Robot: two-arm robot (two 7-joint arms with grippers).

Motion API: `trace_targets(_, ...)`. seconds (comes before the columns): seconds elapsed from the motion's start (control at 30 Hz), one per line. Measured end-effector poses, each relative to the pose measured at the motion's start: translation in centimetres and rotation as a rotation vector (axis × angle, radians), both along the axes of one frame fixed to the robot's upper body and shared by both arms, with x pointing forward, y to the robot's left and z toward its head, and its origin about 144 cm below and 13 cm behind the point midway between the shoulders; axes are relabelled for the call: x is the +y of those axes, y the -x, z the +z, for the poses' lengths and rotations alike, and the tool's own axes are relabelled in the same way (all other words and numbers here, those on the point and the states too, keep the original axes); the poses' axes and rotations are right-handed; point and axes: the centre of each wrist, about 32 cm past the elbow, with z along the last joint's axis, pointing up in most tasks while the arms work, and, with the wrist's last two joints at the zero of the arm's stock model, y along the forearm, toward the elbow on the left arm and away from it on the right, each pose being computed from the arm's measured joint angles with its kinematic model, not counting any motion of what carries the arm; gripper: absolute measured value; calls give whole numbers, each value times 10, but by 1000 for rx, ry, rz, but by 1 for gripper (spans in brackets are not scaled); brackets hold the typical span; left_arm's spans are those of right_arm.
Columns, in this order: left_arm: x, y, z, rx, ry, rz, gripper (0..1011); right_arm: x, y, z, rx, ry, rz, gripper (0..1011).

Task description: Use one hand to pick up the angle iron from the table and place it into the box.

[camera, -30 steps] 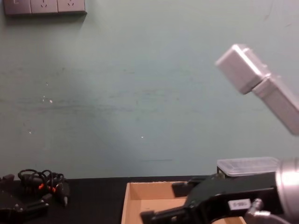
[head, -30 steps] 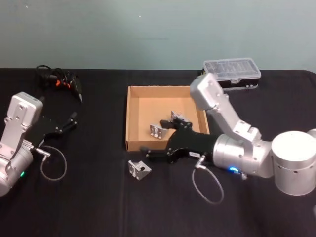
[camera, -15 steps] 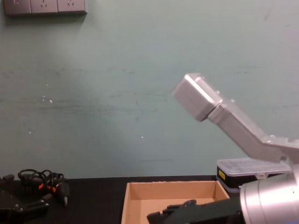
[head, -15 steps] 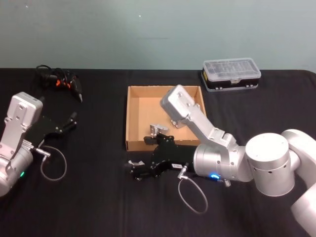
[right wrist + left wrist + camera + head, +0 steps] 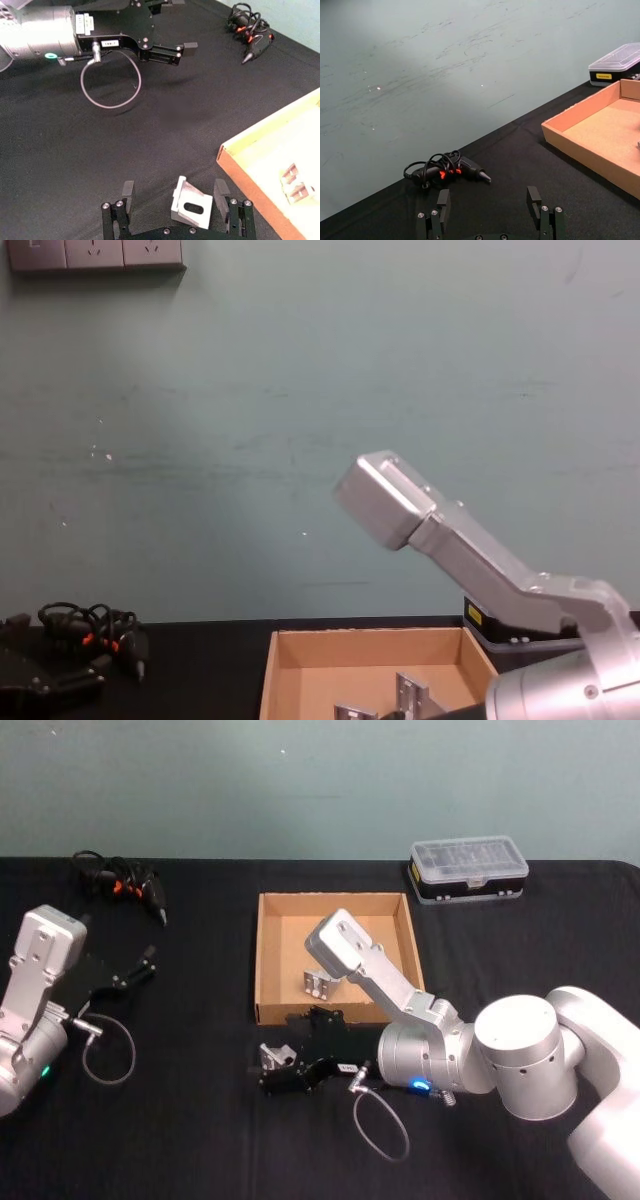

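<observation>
The right claw [image 5: 175, 189] has dropped from the box [image 5: 262, 960] to the table [image 5: 200, 1130]. Wide open and empty, it straddles the angle iron [image 5: 192, 204] lying just near of the box, so closing likely comes next. The left claw [image 5: 140, 967] sits parked at the left, open.

A black case with a clear lid [image 5: 468, 870] sits far right. Far left lies a black-and-orange corded hand tool [image 5: 128, 885], its cable coiled. Power sockets [image 5: 95, 254] sit high on the teal wall [image 5: 250, 390].

angle iron [image 5: 272, 1055] on table [image 5: 200, 1140] | before box [image 5: 262, 960] | case [image 5: 468, 870] behind, right
</observation>
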Motion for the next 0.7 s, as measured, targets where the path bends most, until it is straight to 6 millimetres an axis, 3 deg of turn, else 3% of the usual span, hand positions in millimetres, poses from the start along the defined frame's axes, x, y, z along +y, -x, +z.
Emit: trace_targets(0.7,0,0,0,0,0,0,1000,9,-9,-16,25,25,-3,1003)
